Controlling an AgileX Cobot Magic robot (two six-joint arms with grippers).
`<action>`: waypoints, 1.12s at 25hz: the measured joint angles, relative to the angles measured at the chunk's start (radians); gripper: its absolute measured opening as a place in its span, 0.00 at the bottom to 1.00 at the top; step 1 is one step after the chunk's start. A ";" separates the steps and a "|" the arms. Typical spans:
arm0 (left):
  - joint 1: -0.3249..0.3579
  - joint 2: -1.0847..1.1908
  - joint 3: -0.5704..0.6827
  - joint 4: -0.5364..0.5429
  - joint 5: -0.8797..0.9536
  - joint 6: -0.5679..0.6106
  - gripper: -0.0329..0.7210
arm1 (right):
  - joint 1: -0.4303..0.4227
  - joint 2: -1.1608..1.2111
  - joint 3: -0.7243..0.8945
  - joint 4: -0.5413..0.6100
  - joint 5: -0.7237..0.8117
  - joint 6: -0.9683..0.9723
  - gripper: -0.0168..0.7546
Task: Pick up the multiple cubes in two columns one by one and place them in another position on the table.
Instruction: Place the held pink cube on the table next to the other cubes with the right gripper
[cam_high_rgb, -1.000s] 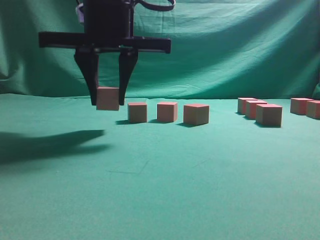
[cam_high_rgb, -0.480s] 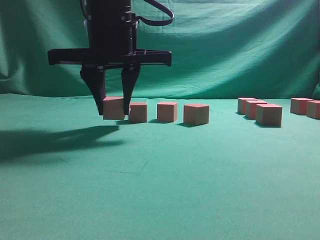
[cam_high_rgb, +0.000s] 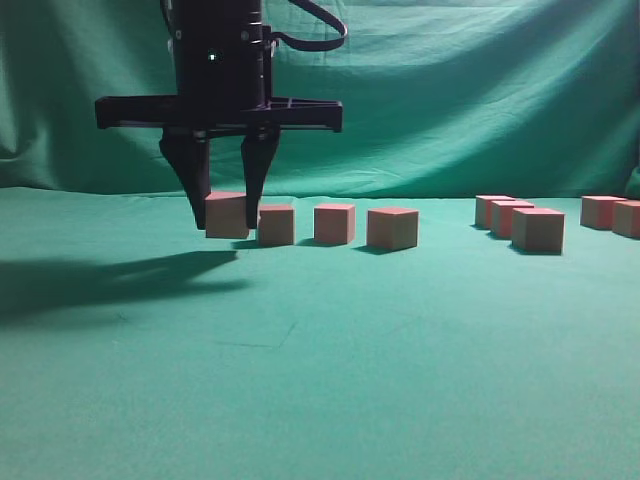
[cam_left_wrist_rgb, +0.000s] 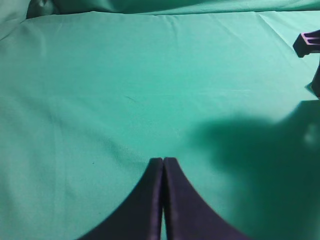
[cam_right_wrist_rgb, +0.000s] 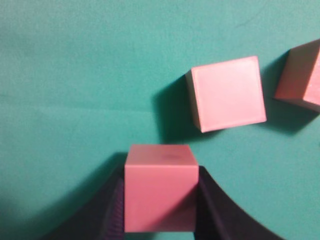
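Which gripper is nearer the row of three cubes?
Right. The right gripper holds a cube at the left end of the row of three cubes; the left gripper sees only bare table.

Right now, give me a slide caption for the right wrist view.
Right claw gripping a pink cube above the green table, two more cubes nearby.

Broad bare table (cam_high_rgb: 330, 380) cloth is left free in front and to the left. The way rightward of the right gripper (cam_high_rgb: 227, 205) is blocked by a row of three cubes (cam_high_rgb: 334, 223); five more cubes (cam_high_rgb: 538, 229) are clustered far right.
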 joint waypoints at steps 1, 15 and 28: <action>0.000 0.000 0.000 0.000 0.000 0.000 0.04 | 0.000 0.000 0.000 0.000 0.000 0.000 0.36; 0.000 0.000 0.000 0.000 0.000 0.000 0.04 | 0.000 0.017 0.000 -0.004 0.010 -0.049 0.36; 0.000 0.000 0.000 0.000 0.000 0.000 0.04 | 0.002 0.019 0.000 -0.004 0.010 -0.051 0.36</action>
